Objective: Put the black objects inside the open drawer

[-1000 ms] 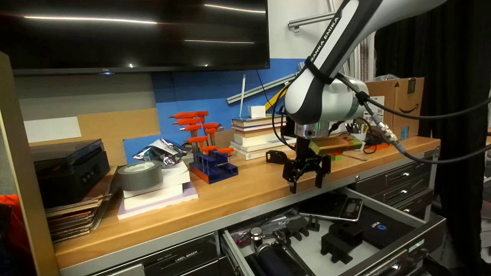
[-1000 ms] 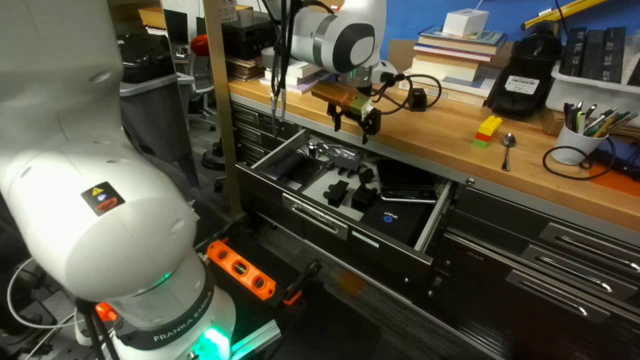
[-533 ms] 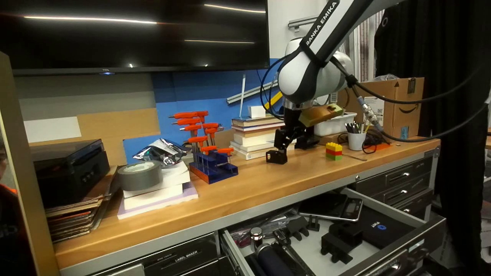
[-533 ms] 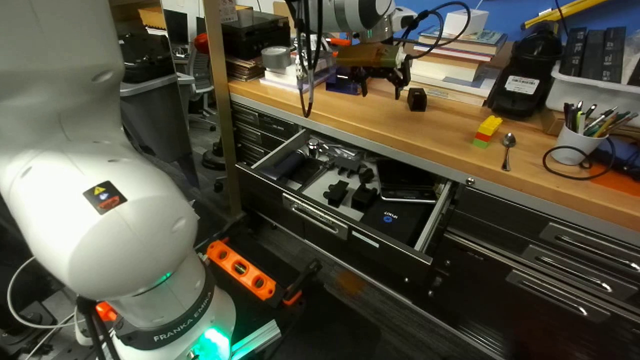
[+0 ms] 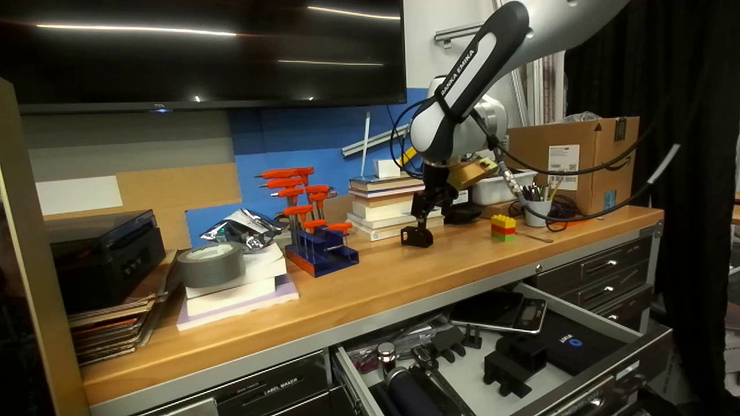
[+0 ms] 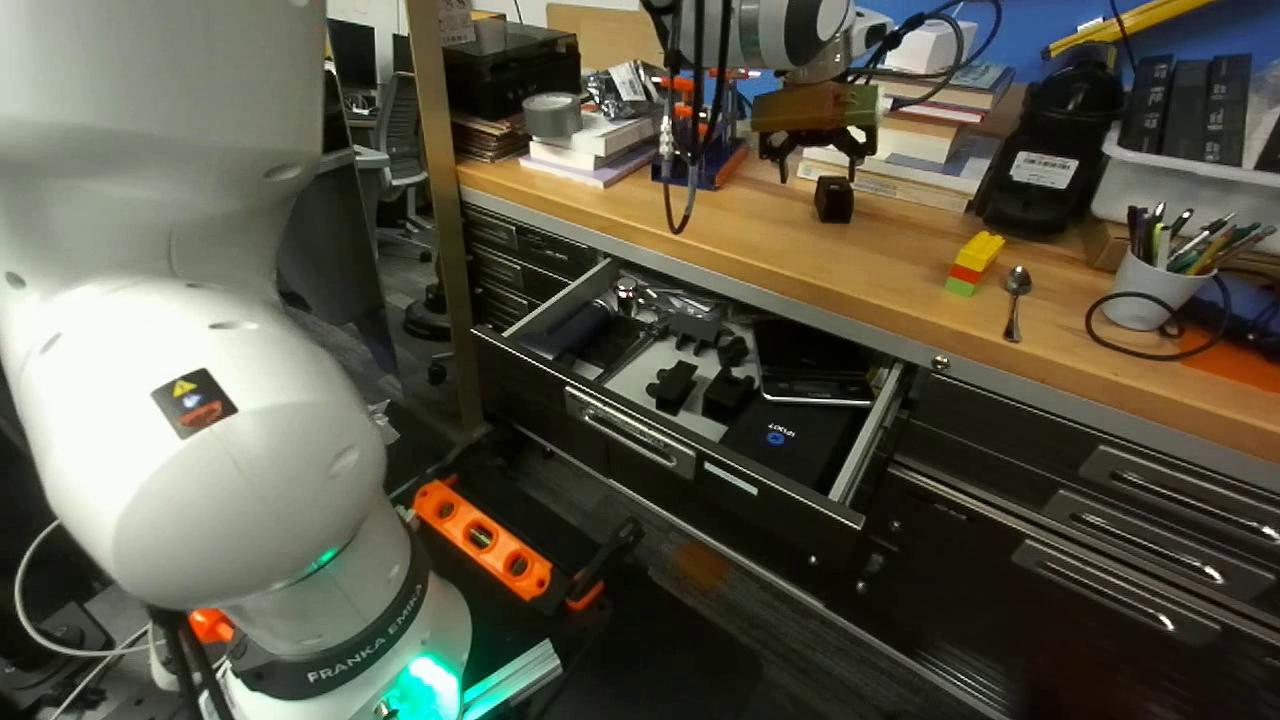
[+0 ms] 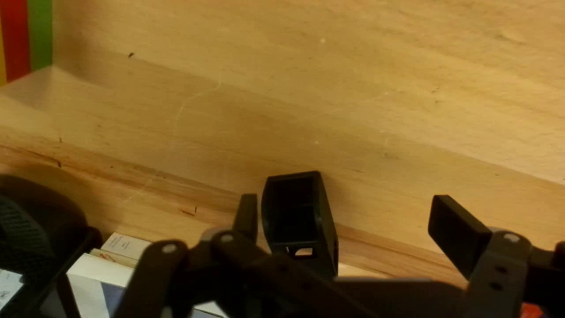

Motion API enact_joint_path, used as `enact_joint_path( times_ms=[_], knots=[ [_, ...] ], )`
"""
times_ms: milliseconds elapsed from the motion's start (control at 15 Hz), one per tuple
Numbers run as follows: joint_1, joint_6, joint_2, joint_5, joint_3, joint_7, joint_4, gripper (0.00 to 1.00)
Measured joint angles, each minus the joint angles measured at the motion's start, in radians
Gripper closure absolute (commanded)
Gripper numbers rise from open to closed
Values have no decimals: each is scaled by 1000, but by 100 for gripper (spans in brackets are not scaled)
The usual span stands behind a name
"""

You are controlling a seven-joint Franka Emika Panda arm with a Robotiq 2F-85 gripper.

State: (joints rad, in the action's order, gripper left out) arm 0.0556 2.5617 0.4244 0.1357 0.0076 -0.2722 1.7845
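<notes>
Although several black pieces [image 6: 672, 387] already lie in the drawer [image 5: 471, 384], the task looks unfinished: one block [image 7: 300, 221] sits on the bench [image 6: 760, 230] near the books [image 5: 381, 211], seemingly left to be picked up and placed. Its hollow side shows in the wrist view, where its longer axis runs nearly up-and-down; whether it stands or lies is unclear. The gripper [image 6: 817, 177], spread wide, is just by it and holds nothing.

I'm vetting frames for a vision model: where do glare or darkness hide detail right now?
In an exterior view, light streaks reflect across the wall screen; in an exterior view, a highlight washes out part of the white arm; in the wrist view, the hollow of the black object is nearly lost in darkness.
</notes>
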Motion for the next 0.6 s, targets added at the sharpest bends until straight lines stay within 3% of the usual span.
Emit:
enact_joint_path(
  times_ms=[533,600],
  knots=[
    [123,-85,321,-84,111,-322,-392,0],
    [127,-108,354,-84,117,-343,-440,25]
  ],
)
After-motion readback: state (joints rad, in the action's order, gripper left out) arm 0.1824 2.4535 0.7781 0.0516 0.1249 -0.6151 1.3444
